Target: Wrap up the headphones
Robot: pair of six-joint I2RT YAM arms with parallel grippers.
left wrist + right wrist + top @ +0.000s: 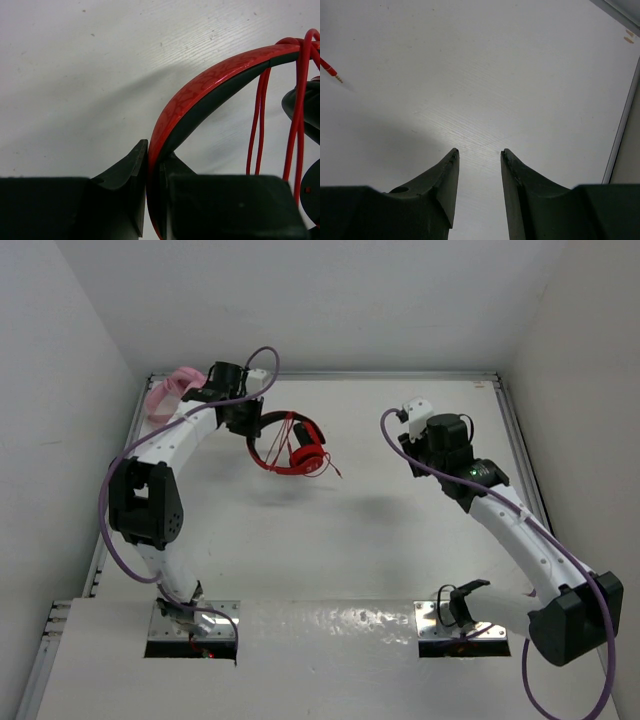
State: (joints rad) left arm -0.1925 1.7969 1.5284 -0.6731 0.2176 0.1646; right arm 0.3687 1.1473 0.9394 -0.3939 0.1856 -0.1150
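White tabletop lies under the headphones, their headband pinched edge-on by your left gripper. That thin hold may slip if you twist, spilling the cable loops just beside it. Your right gripper hangs parted and empty.

Bright, even overhead light; soft shadows; near jaws blurred.

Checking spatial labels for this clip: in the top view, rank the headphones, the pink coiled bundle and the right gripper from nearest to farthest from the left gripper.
From the left gripper:
1. headphones: touching, with the headband clamped between its fingers and the earcups to its right.
2. pink coiled bundle: to its left, at the far left corner.
3. right gripper: well across on the table's right side, open.
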